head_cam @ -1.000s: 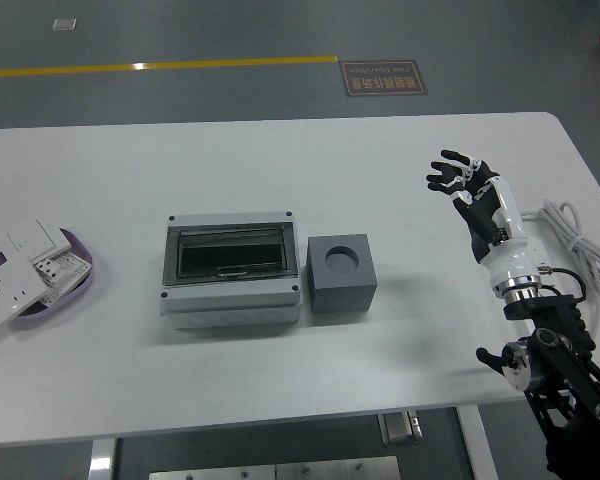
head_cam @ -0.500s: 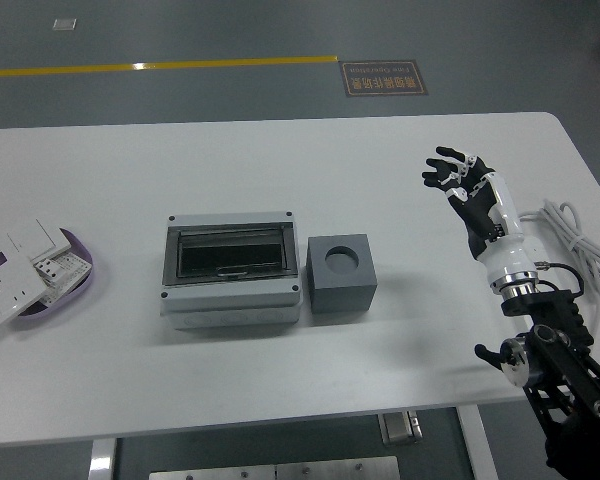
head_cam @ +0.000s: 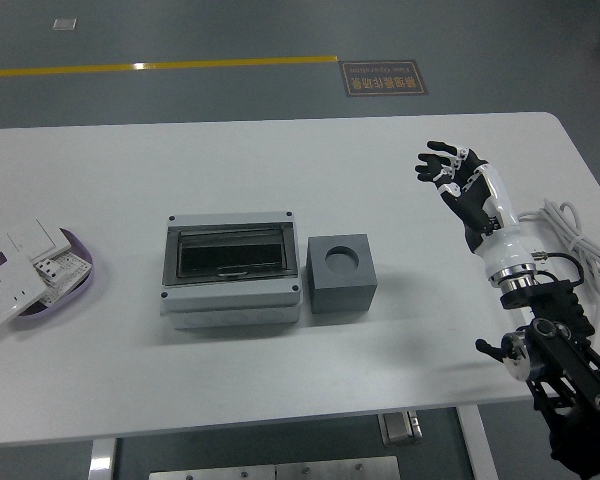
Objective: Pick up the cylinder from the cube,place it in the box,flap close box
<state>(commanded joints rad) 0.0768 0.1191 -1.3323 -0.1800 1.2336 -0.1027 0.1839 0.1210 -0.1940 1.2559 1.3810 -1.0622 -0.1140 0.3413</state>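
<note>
A dark grey cube (head_cam: pixel 342 272) with a round recess on top stands mid-table. Whether a cylinder sits in the recess I cannot tell; I see only a dark circle there. Just left of it, touching or nearly so, is a light grey box (head_cam: pixel 232 270) with a dark see-through lid lying flat over it. My right hand (head_cam: pixel 450 175) hovers over the table's right part, well right of the cube and farther back, fingers spread and holding nothing. My left arm is out of sight.
A purple dish (head_cam: pixel 80 285) with white switch and socket parts sits at the left edge. A white cable (head_cam: pixel 580 235) lies coiled at the right edge, beside my right forearm. No person is visible.
My right hand has drifted slightly left and away from me, fingers still spread. The cube and box have not moved.
</note>
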